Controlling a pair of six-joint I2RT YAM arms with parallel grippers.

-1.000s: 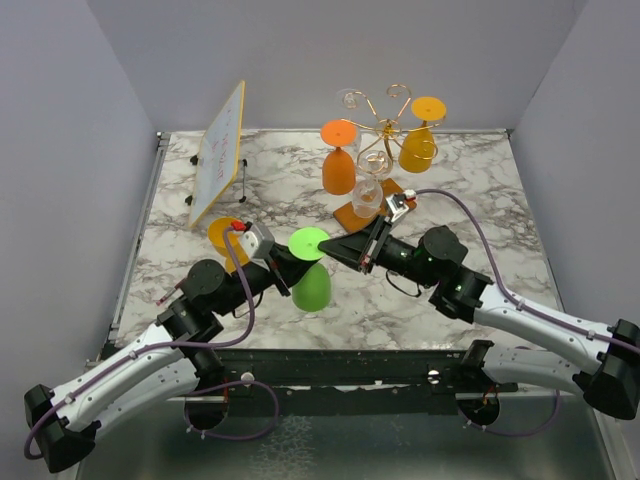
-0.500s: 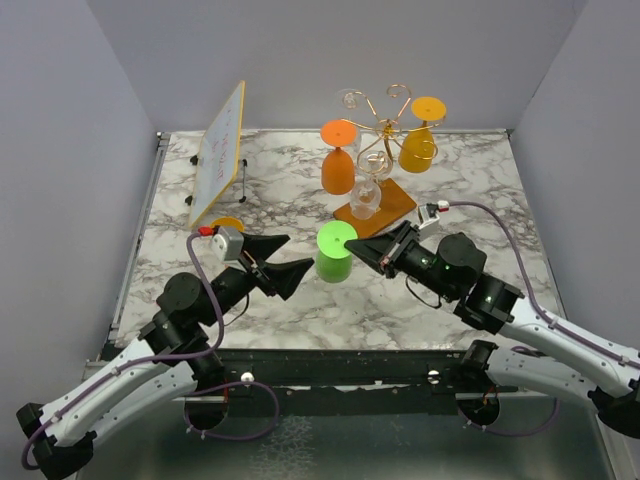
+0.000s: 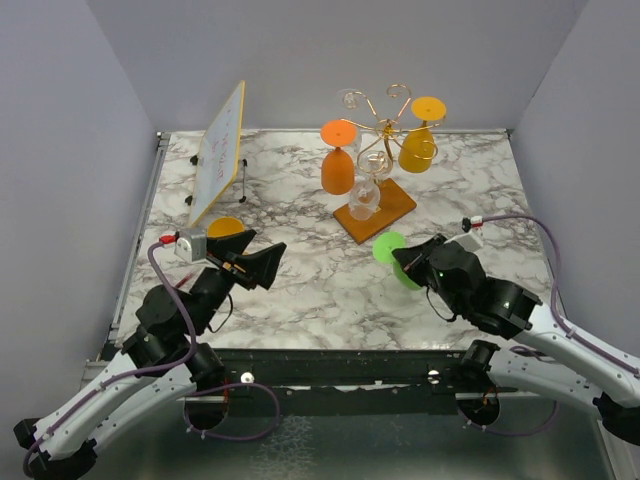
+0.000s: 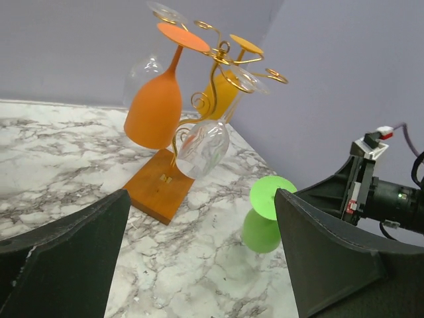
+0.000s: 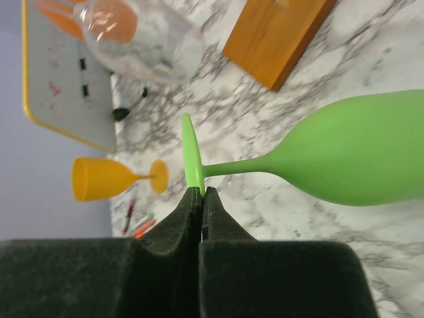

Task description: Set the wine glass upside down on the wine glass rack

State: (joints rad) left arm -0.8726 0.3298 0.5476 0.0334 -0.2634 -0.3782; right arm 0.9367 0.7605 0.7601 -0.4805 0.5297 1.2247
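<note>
Green wine glass (image 3: 388, 247): in front of the rack on the right arm's side, over the marble table (image 3: 300, 290) and apparently just clear of it.
Left gripper (image 3: 262, 248): at the near left, jaws spread wide with nothing between them.
Right gripper (image 5: 201, 193): fingers pressed together on the rim of the glass's foot, the only grip on it.
Just changed: a second ago the left gripper held the glass at the middle of the table with the right one closing in. The left has since let go and backed off, and the right has carried the glass toward its own side.
Meaning: the handover looks complete, so the hanging step probably falls to the right arm alone.
Pointing: foot up and bowl down, so already roughly inverted.
Long axis: foot to bowl runs steeply downward, with the foot leaning toward the rack. In the right wrist view the stem lies crosswise to the fingers, with the foot disc edge-on between them.
Wine glass rack (image 3: 380, 120): farther back on its wooden base (image 3: 385, 212), well apart from the held glass.
Rack load: an orange glass (image 3: 338, 168), a yellow glass (image 3: 418, 148) and two clear glasses (image 3: 365, 195) hang inverted there.
Open question: which curl is free cannot be told.
</note>
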